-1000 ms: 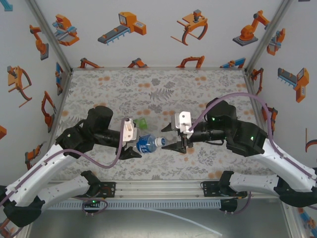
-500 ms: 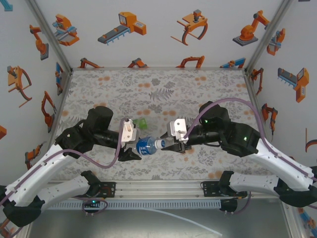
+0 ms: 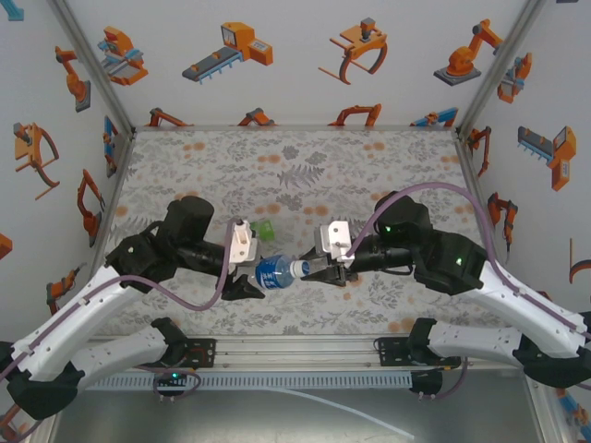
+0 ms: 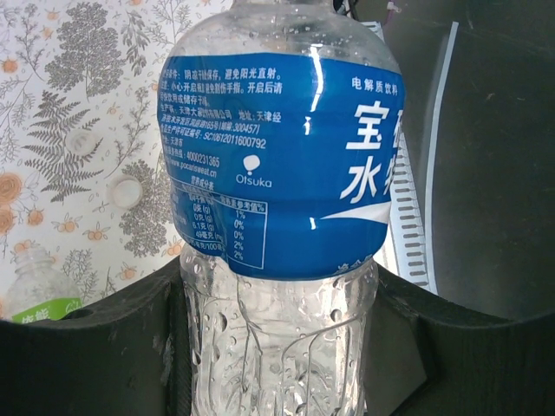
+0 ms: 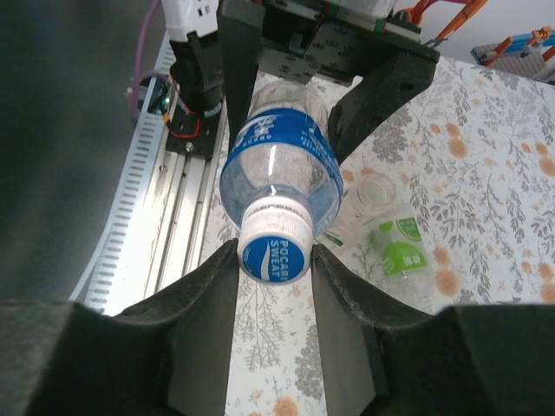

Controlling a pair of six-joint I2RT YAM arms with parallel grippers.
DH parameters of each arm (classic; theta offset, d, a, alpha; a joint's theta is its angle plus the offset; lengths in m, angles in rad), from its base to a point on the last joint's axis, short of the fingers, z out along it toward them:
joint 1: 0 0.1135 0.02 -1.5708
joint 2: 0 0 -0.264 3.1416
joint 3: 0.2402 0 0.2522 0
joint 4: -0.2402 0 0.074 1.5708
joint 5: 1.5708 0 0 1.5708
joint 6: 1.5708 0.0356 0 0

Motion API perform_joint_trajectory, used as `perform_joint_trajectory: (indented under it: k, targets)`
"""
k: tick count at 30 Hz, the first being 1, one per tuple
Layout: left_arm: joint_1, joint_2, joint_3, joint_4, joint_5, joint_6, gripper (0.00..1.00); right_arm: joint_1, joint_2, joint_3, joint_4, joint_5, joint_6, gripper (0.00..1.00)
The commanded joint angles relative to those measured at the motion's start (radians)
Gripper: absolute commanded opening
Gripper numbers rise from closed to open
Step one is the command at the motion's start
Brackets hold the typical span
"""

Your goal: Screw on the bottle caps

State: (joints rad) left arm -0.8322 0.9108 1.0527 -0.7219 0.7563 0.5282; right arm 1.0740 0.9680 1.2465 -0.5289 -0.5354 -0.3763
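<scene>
Over on the left, the left gripper (image 3: 251,279) has the blue-labelled bottle (image 3: 272,271) firmly in hand. Its jaws are closed on the clear ribbed body, and the dark fingers (image 4: 95,347) press in from both sides just below the label. The bottle rides roughly level, lifted off the patterned table (image 3: 369,166), with its neck pointing straight out from the left jaws toward the right ones. Down on the table off to one side of those left jaws lie two loose whitish caps (image 4: 127,191), apart from each other, and nearer in is a green-labelled bottle (image 4: 39,290) lying on its side. Moving along to the neck, the blue-topped cap (image 5: 275,247), white-rimmed, sits on the bottle's mouth. It is dead centre between the fingers of the right gripper (image 5: 275,260). Those jaws are drawn in narrow, and both pads meet the cap's sides. The right gripper faces the left one head-on, with the bottle spanning the gap between them.
</scene>
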Motion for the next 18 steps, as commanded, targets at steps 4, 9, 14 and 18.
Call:
perform_joint_trajectory:
  k: [4, 9, 14, 18]
  targets:
    - [-0.009, 0.014, 0.036, 0.002, 0.029, -0.001, 0.00, 0.004, -0.028, -0.038, 0.106, 0.003, 0.054, 0.44]
    - [-0.010, 0.014, 0.039, 0.001, 0.030, 0.002, 0.00, 0.003, -0.032, -0.045, 0.091, 0.035, 0.051, 0.39]
    - [-0.010, 0.016, 0.038, 0.002, 0.028, 0.006, 0.00, 0.004, -0.032, -0.045, 0.076, 0.032, 0.059, 0.25]
    - [-0.012, 0.021, 0.036, 0.026, 0.018, 0.014, 0.00, 0.003, -0.039, -0.055, 0.102, 0.108, 0.227, 0.02]
